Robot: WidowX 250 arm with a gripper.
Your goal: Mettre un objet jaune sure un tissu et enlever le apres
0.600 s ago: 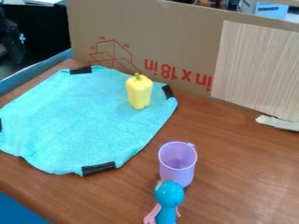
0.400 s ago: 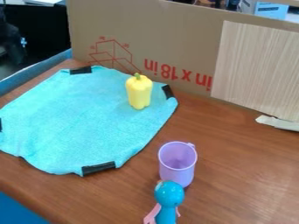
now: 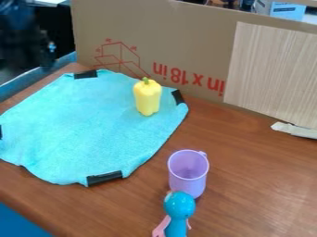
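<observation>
At upper left the dark arm [image 3: 23, 37] is blurred; I cannot tell whether its claw is released or clenched. On the blue cloth [image 3: 80, 125], near its right edge, stands the yellow pepper [image 3: 147, 98]: placing looks done, removal remains.

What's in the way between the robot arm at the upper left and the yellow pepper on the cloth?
Nothing visible stands on the cloth between the arm and the yellow pepper. The cardboard panel rises just behind the pepper, though, so its left end could crowd a low, direct approach.
</observation>
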